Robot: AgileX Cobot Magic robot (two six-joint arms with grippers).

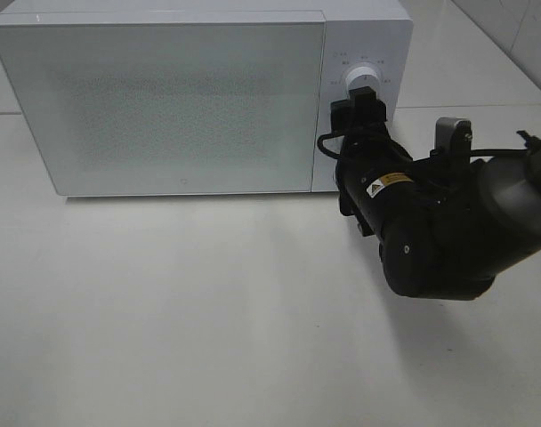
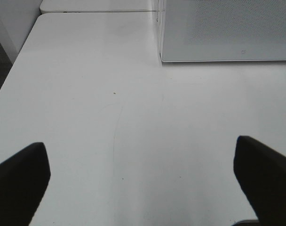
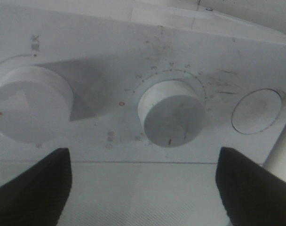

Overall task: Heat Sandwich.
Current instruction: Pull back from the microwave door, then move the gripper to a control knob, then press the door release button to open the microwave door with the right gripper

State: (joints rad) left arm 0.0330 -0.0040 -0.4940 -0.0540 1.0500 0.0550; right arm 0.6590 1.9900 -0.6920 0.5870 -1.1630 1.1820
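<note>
Sandwich: not visible in any view. It may lie behind the shut, frosted door (image 1: 164, 98) of the white microwave (image 1: 253, 7), but the glass is too clouded to tell.

Right gripper (image 1: 360, 108): it is presented squarely to the control panel (image 1: 397, 53), open and gripping nothing. In the wrist view its two dark fingers (image 3: 35, 188) stand wide apart. The timer dial (image 3: 171, 113) lies directly ahead, between them, with a clear gap on either side and no contact. The upper dial (image 1: 363, 78) sits just beyond the fingertips, ahead of one finger. A round push button (image 3: 256, 110) sits ahead of the other finger. The black arm (image 1: 440, 231) trails back from the gripper, above the white surface (image 1: 208, 311).

Left gripper (image 2: 143, 188): it is open, with both fingers spread to the edges of its wrist view and nothing between them. Bare surface lies directly beneath and ahead of it. The lower front corner of the microwave stands further ahead and off to one side, well apart from the fingertips. This gripper lies outside the high view.
</note>
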